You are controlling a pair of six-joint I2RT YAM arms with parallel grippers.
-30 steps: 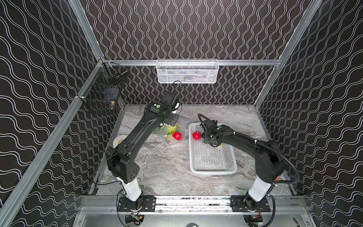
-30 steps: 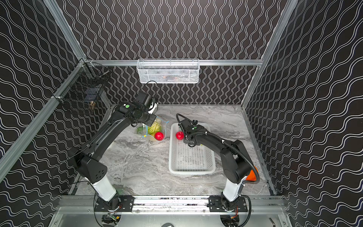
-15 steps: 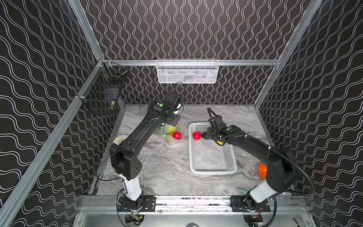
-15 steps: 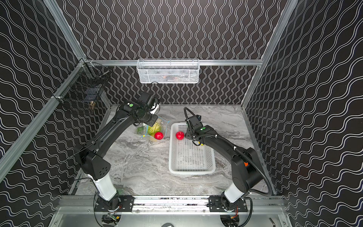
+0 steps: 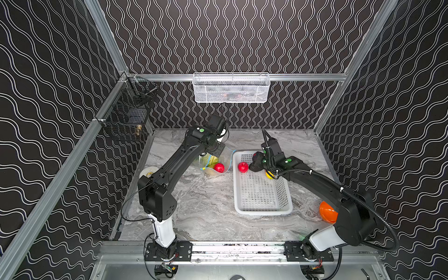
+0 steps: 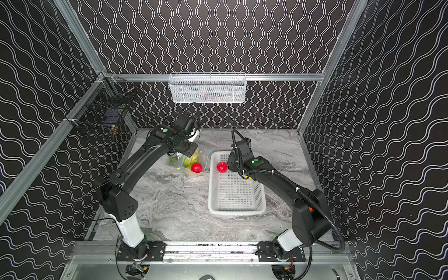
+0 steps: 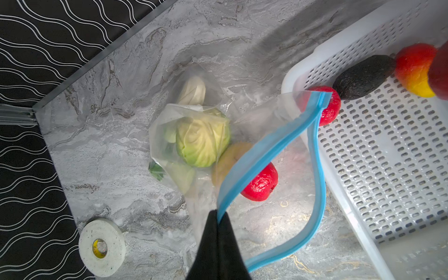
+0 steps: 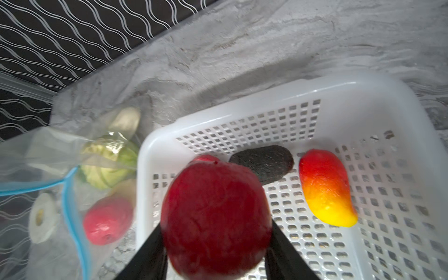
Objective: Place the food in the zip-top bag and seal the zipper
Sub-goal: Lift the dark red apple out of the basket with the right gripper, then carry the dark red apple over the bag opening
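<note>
Left gripper (image 7: 218,215) clamped on zipper (image 7: 261,150), holding zip-top bag (image 5: 224,161) agape, mid-frame, just left of basket (image 5: 263,212); right gripper (image 8: 215,242) clamps dark-red fruit (image 8: 215,213); I'd clear the rim, then release low inside the mouth.

We find the zip-top bag (image 7: 271,121) on the table (image 5: 206,218), just left of the basket (image 5: 263,211) — in it the cabbage (image 7: 202,140), a fruit (image 7: 260,184) nearer the mouth. Across the basket's far end lie a second fruit (image 7: 330,112), an avocado (image 7: 363,76) and a mango (image 8: 324,186); a third fruit (image 8: 215,206) hangs above them in the right gripper (image 8: 217,242).
</note>
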